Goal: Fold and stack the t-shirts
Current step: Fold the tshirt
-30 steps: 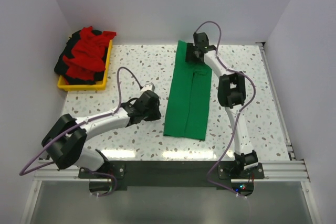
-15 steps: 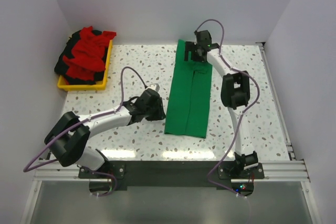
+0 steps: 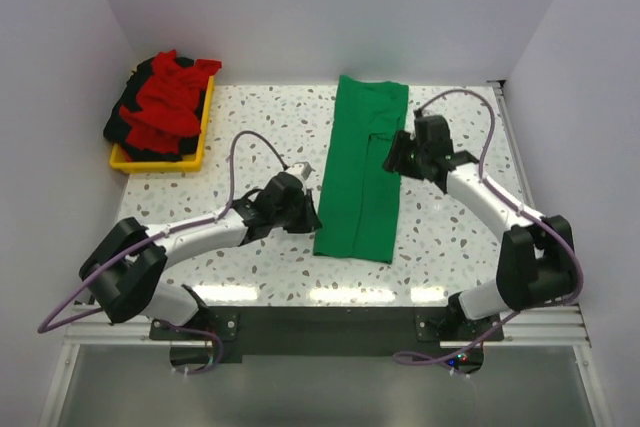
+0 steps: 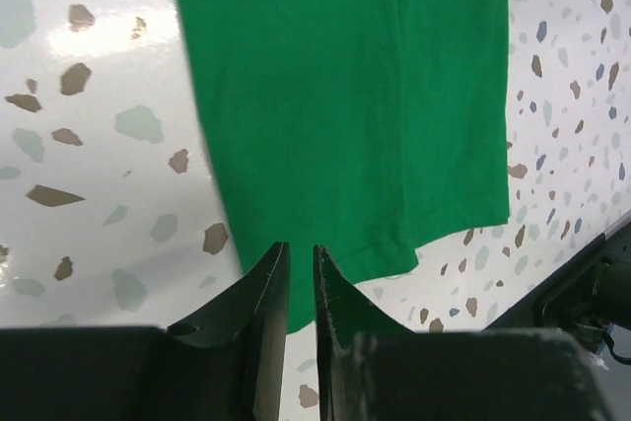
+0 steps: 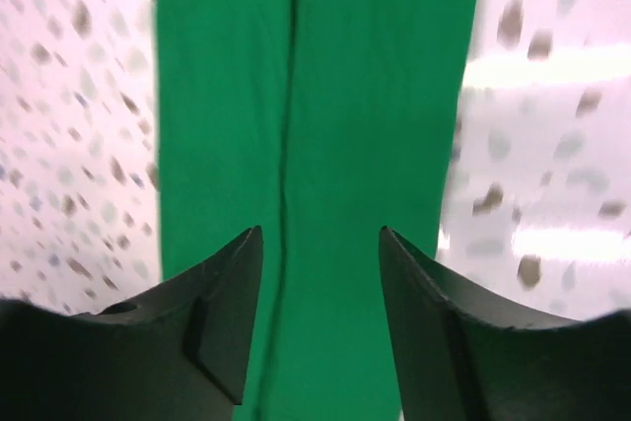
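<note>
The left pincer [image 3: 305,215] sits at the near left edge of the bright green cloth t-shirt [image 3: 362,172], a long folded strip on the speckled white table [image 3: 260,137]. The right pincer [image 3: 395,155] hovers by its right edge, mid-length. Crumpled red and dark shirts [image 3: 160,102] fill the shallow yellow plastic tray [image 3: 160,159].

Left wrist: jaws a slit apart over the hem; whether they nip cloth, I cannot tell.

Right wrist: jaws wide, empty.

Best to pinch both layers at matching corners, lifting evenly. No writing shows.
</note>
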